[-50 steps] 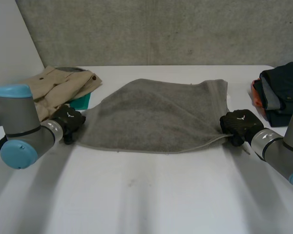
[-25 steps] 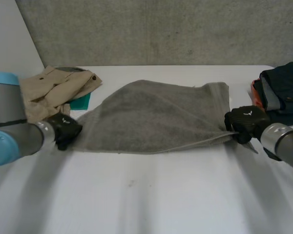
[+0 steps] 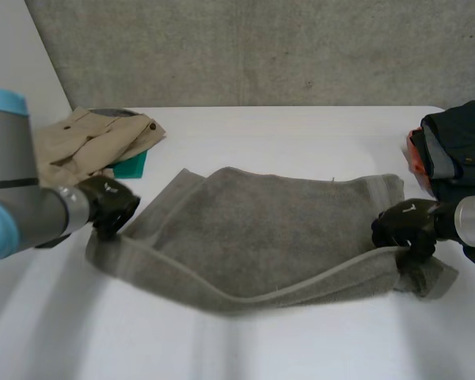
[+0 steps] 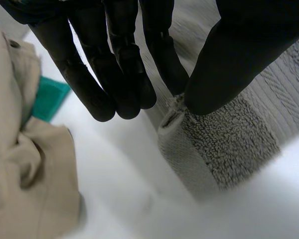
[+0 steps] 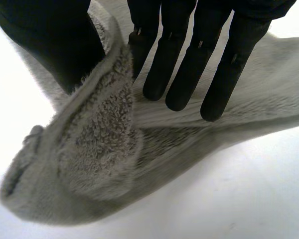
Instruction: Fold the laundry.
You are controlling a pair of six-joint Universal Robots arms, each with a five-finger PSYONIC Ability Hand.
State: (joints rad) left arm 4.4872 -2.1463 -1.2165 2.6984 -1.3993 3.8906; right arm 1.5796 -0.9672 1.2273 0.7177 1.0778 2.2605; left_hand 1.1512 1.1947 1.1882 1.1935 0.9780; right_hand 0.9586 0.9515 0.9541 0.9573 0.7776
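Observation:
A grey towel (image 3: 261,229) lies across the middle of the white table, and its near edge hangs in a raised curve between my two hands. My left hand (image 3: 107,206) is at the towel's left near corner. In the left wrist view the thumb and fingers (image 4: 124,74) pinch the rolled hem of the towel (image 4: 224,144). My right hand (image 3: 404,229) is at the right near corner. In the right wrist view the towel (image 5: 99,164) stands up as a fold between the thumb and the straight fingers (image 5: 189,64).
A beige garment (image 3: 87,146) and a teal item (image 3: 131,165) lie at the back left, close to my left hand. A pile of dark clothes (image 3: 459,150) with an orange piece (image 3: 416,154) sits at the right edge, just behind my right hand.
Both hands have come toward the near side of the table, drawing the towel's corners with them. The towel has slid nearer and its front edge now sags between them.

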